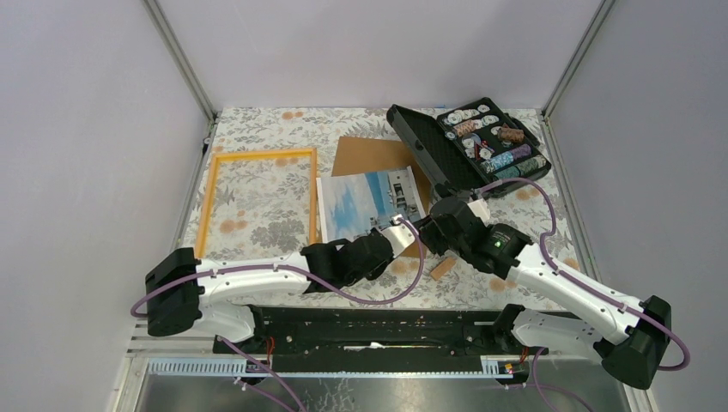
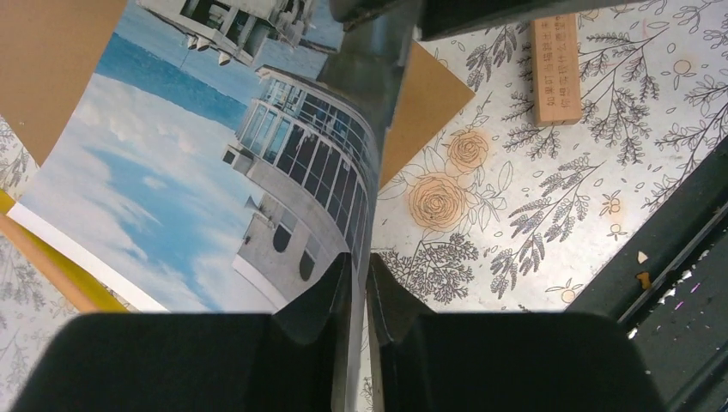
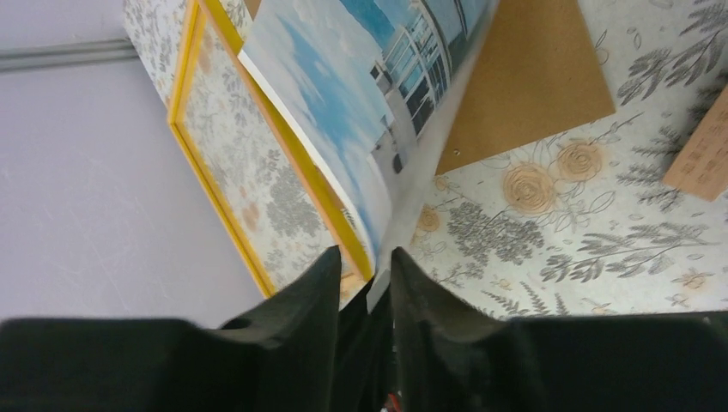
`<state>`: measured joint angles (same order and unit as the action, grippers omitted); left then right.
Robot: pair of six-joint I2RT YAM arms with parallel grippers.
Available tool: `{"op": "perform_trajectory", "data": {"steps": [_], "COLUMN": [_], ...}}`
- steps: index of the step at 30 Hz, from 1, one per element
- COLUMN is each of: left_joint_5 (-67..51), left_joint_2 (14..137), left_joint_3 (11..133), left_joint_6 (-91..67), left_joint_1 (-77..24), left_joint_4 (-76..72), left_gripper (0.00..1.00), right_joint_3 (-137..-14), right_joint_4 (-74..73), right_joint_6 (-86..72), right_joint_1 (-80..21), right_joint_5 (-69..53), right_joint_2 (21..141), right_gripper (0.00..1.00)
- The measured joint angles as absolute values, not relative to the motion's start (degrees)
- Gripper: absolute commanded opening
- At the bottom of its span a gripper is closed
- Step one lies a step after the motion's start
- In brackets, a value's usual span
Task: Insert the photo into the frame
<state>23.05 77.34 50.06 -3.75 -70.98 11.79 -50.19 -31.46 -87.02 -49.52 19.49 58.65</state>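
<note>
The photo (image 1: 367, 197), a white building under blue sky, lies right of the orange-yellow frame (image 1: 257, 155), its near edge lifted off the table. My left gripper (image 1: 397, 230) is shut on that lifted edge. In the left wrist view the print (image 2: 215, 172) curves up and runs between the nearly touching fingers of the left gripper (image 2: 360, 262). My right gripper (image 1: 427, 230) sits just right of the left one. In its wrist view the right gripper (image 3: 365, 253) stands open, and the photo (image 3: 343, 103) corner rests against one finger. The frame (image 3: 247, 257) lies flat and shows the tablecloth inside.
A brown backing board (image 1: 369, 154) lies under the photo's far side. A black case of chips (image 1: 468, 142) stands open at the back right. A small wooden block (image 1: 442, 268) lies near my right arm. The table carries a flowered cloth (image 1: 257, 215).
</note>
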Motion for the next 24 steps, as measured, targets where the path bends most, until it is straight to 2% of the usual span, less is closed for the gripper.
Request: {"op": "perform_trajectory", "data": {"steps": [1,4,6,13,19,21,24], "left_joint_5": [23.11,23.75,24.08,23.92,24.21,24.14,21.15], "left_joint_2": [77.28,77.01,76.31,72.66,70.41,68.82,65.23], "left_joint_3": [50.06,50.06,50.06,50.33,53.95,56.27,60.55], "left_joint_6": [-3.46,-3.84,-4.14,-5.37,-9.04,-11.0,-15.46], "left_joint_1": [-70.98,-70.98,-70.98,-70.98,-70.52,-69.21,-62.0], "left_joint_4": [11.81,12.23,12.67,13.63,18.74,20.75,23.88], "left_gripper": [0.01,0.0,0.0,0.0,0.0,0.0,0.0], "right_joint_3": [-50.19,-50.46,-50.92,-52.6,-52.75,-52.64,-52.21], "right_joint_4": [-31.46,-31.53,-31.51,-30.5,-31.55,-32.67,-34.57], "right_joint_6": [-86.85,-83.96,-80.84,-68.1,-63.57,-63.24,-62.96], "right_joint_1": [-49.52,-49.52,-49.52,-49.58,-49.63,-49.63,-49.63], "right_joint_5": [19.51,20.38,21.12,25.32,34.48,37.15,40.42], "right_joint_2": [58.65,58.28,56.86,41.6,26.26,22.33,18.33], "right_gripper": [0.56,0.75,0.82,0.84,0.84,0.84,0.87]}}
